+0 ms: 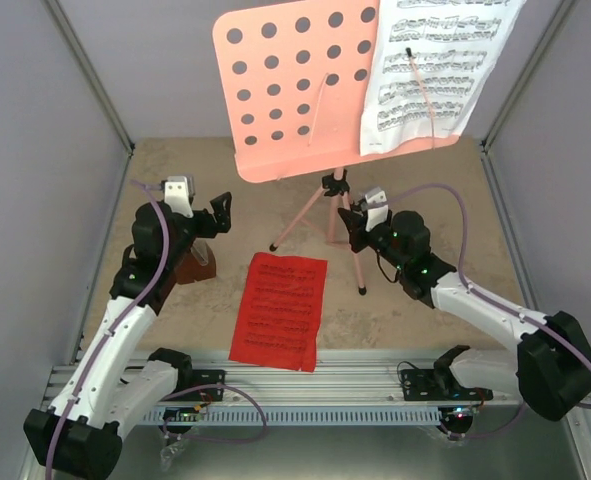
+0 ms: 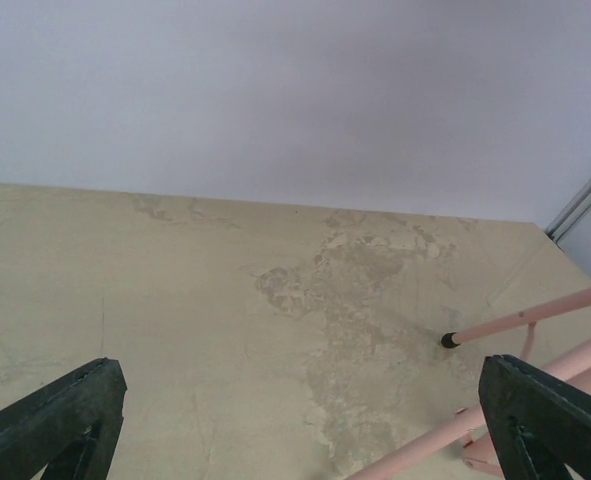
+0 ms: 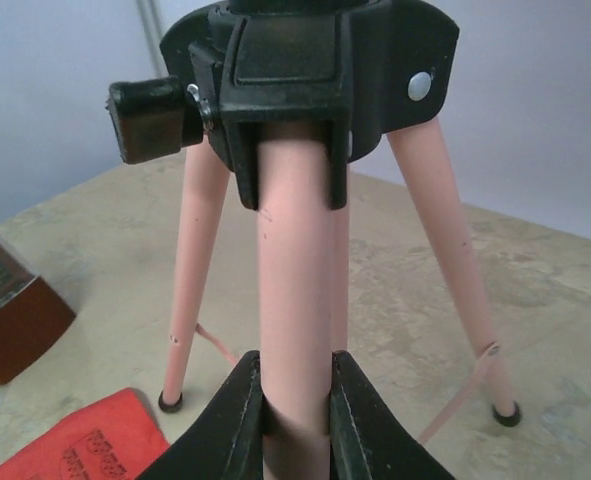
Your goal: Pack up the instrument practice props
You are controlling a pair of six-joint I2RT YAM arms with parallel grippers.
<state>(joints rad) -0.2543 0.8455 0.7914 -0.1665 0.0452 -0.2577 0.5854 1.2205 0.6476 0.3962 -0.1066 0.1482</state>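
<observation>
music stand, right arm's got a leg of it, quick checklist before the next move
1. Right gripper grip on the stand leg: ok, fingers press both sides.
2. Left gripper free: ok, open and empty.
3. White sheet off the desk: not ok, it rests there.
4. Red sheet clear of the tripod feet: ok, lies flat, apart from them.
5. Joint knob tight: cannot tell.
</observation>
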